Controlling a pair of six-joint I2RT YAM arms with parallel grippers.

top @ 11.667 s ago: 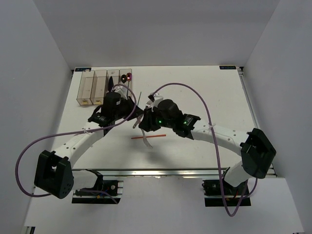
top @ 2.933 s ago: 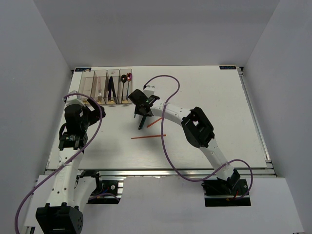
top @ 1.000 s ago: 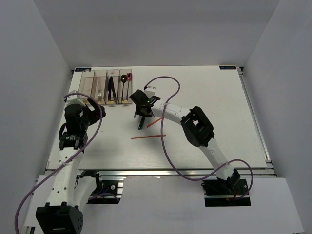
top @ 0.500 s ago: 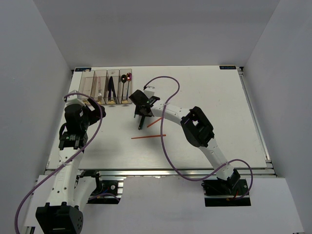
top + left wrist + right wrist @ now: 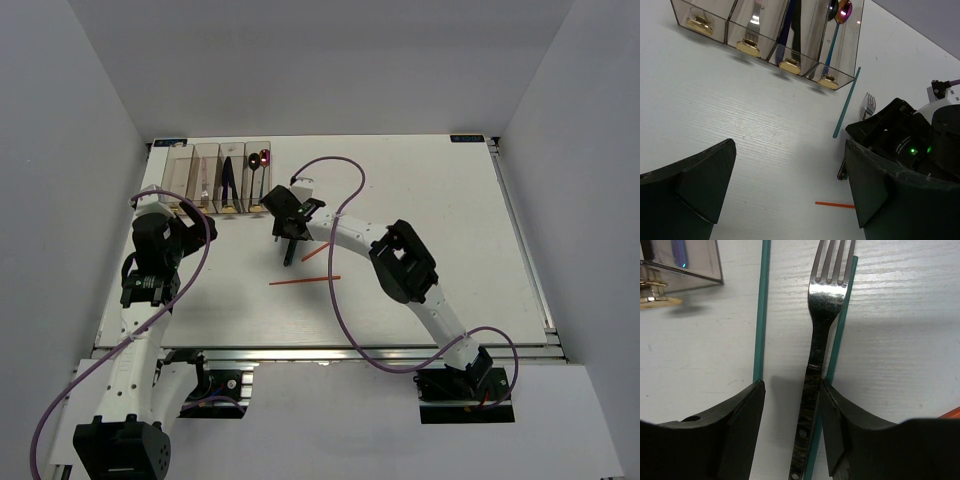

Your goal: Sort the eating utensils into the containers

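Fork (image 5: 824,295) is lying across a green chopstick (image 5: 836,340); stiff, thin, probably slick metal. Right gripper (image 5: 791,390), parted and empty, is straddling its handle, the likeliest hold.

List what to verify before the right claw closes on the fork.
1. Right claw open: ok.
2. Fork handle between its fingers: ok, though nearer the right finger.
3. Fork alone in the gap: not ok. One green chopstick lies under the fork and runs in alongside the handle.
4. Second green chopstick outside the gap: cannot tell. It meets the left fingertip.
5. Left claw open and empty: ok.
6. Bin for forks known: ok. The second bin from the left holds a stored fork.
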